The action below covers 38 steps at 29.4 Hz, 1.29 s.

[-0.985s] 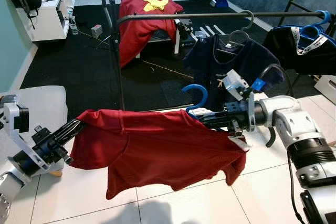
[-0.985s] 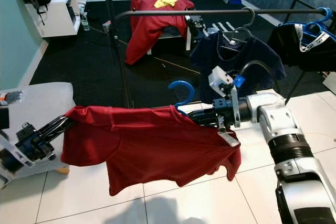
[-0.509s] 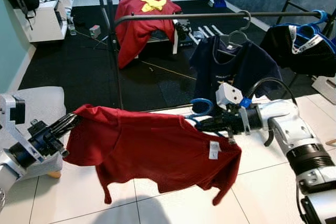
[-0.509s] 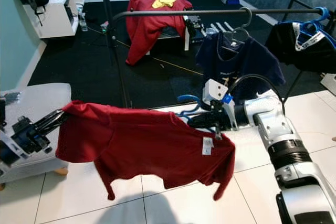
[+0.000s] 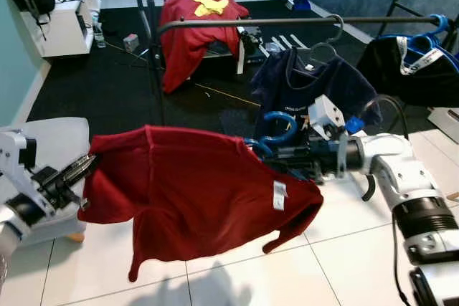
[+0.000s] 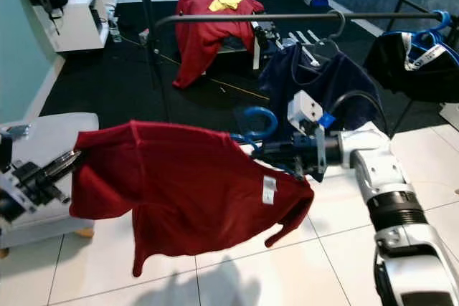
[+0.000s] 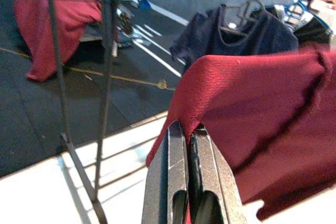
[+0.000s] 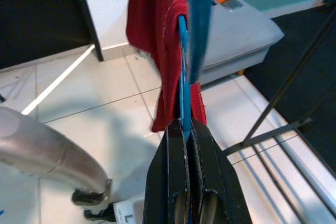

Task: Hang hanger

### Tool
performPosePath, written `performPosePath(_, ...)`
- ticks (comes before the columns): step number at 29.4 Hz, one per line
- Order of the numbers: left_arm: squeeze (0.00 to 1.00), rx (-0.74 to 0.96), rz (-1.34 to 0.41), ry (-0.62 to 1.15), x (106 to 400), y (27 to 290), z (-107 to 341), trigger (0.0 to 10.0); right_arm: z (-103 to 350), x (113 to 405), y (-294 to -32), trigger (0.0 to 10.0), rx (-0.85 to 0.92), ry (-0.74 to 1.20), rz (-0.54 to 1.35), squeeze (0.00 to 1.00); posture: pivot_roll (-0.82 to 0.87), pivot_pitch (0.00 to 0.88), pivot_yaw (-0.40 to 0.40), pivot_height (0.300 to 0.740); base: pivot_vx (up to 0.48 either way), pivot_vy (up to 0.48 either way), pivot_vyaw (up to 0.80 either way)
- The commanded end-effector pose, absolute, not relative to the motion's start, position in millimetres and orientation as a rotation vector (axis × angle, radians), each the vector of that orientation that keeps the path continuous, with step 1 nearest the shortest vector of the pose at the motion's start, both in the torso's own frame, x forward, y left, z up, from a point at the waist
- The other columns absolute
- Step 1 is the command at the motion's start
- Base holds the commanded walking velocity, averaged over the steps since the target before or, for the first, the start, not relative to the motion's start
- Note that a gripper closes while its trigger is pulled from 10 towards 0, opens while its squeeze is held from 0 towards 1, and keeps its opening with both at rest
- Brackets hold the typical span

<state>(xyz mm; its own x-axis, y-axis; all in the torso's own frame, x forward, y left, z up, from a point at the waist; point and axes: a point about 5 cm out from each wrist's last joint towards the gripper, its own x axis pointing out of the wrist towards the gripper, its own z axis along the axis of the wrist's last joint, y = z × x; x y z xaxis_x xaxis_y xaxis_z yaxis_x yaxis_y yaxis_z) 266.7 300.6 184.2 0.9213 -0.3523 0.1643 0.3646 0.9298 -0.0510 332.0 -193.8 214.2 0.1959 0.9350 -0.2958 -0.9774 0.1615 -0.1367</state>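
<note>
The robot works the red cotton T-shirt [image 5: 193,191] onto its blue plastic hanger [image 5: 276,130] below the black metal rail [image 5: 287,21] at twelve o'clock. The right gripper [image 8: 185,129] is clamped on the hanger, the left gripper [image 7: 186,145] on the shirt's edge at nine o'clock. Next, the hanger's other end likely needs to go into the shirt's other shoulder.

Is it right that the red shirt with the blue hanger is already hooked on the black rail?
Not quite. In the left eye view the red shirt partly on its blue hanger is held between the left pincer and right pincer, below the black rail, not hooked on it.
</note>
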Motion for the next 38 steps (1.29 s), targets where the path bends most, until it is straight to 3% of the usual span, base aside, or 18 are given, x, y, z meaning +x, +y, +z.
performPosePath(1, 0.00, -0.068, -0.329, -0.167, 266, 308, 187, 0.0, 215, 329, -196, 10.0, -0.336, 0.163, 1.385, 0.00, 0.05, 0.090, -0.043, 0.740, 0.000, 0.000, 0.00)
performPosePath(6, 0.00, -0.075, -0.348, -0.211, 268, 308, 196, 0.0, 205, 330, -202, 10.0, -0.413, 0.229, 1.356, 0.00, 0.05, 0.090, -0.039, 0.740, 0.000, 0.000, 0.00)
performPosePath(12, 0.00, -0.067, -0.517, -0.183, 261, 299, 202, 0.0, 193, 338, -214, 10.0, -0.568, 0.307, 1.236, 0.00, 0.06, 0.089, -0.037, 0.740, 0.000, 0.000, 0.00)
performPosePath(18, 0.00, -0.056, -0.548, -0.146, 259, 294, 196, 0.0, 194, 336, -213, 10.0, -0.562, 0.314, 1.249, 0.00, 0.06, 0.089, -0.040, 0.740, 0.000, 0.000, 0.00)
performPosePath(25, 0.00, 0.022, -0.435, -0.088, 271, 296, 188, 0.0, 196, 325, -205, 10.0, -0.483, 0.309, 1.379, 0.00, 0.06, 0.083, -0.040, 0.740, 0.000, 0.000, 0.00)
performPosePath(38, 0.00, 0.071, -0.404, -0.021, 276, 296, 180, 0.0, 200, 321, -202, 10.0, -0.456, 0.281, 1.432, 0.00, 0.05, 0.076, -0.035, 0.740, 0.000, 0.000, 0.00)
